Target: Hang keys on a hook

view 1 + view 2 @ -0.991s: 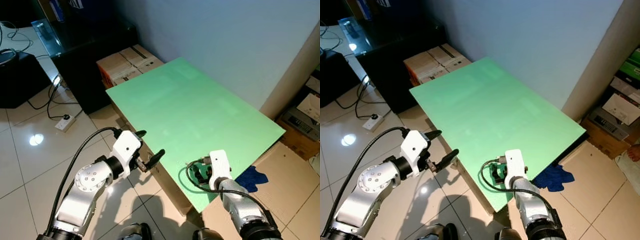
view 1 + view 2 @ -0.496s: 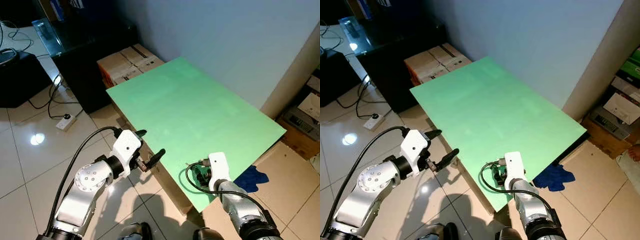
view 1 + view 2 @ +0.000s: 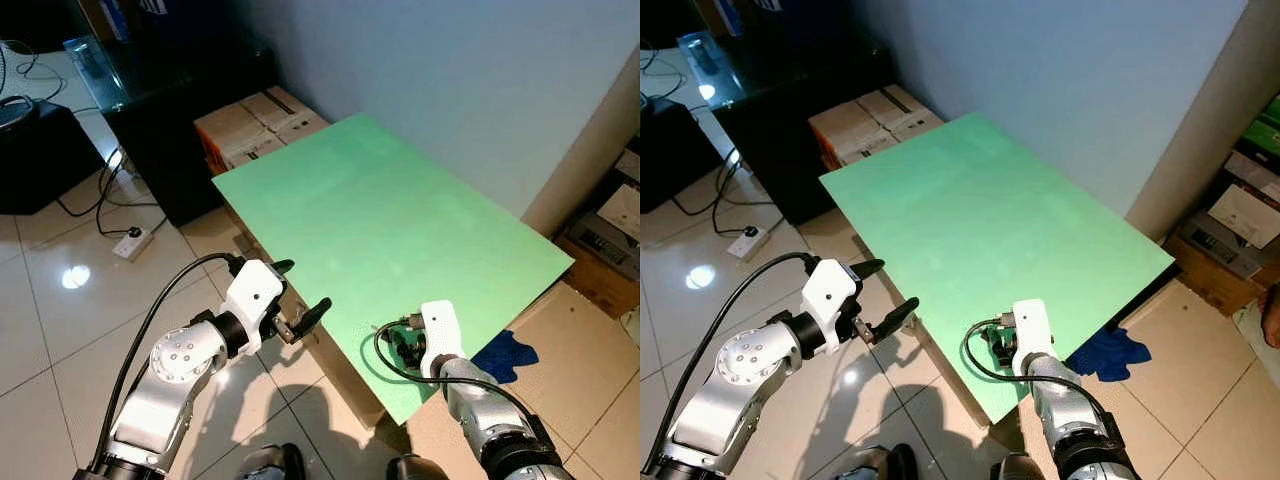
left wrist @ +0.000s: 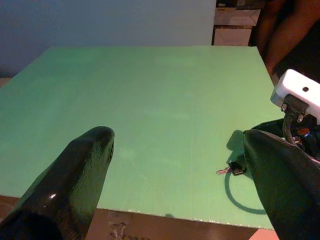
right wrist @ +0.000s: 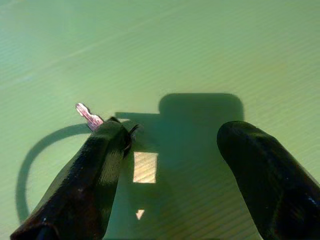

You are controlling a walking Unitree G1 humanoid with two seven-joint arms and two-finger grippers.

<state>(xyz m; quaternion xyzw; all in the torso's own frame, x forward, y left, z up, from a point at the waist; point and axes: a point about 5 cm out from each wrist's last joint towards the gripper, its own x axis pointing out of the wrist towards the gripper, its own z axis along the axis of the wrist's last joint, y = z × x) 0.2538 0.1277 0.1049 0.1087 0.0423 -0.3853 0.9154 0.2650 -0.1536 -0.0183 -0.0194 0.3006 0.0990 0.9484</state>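
Note:
A small key [image 4: 231, 169] with a silver blade [image 5: 89, 115] and a dark head lies flat on the green tabletop [image 3: 380, 210], near its front corner. My right gripper [image 5: 175, 130] hovers low over that spot, open. One of its fingers [image 5: 95, 170] covers the key's head, so the key sits at that fingertip rather than between the two. The right gripper [image 3: 405, 345] is seen from above, tucked under its white wrist. My left gripper [image 3: 300, 290] is open and holds nothing, off the table's near left edge and pointing across the top.
Cardboard boxes [image 3: 255, 125] and a black cabinet [image 3: 170, 90] stand past the table's far left end. A power strip [image 3: 130, 245] with cables lies on the tiled floor. A blue cloth [image 3: 505, 358] lies below the right corner. A person's legs [image 4: 285, 30] stand beyond the table.
The right wrist has edged very slightly to the right over the table corner. The left arm and the key have not moved.

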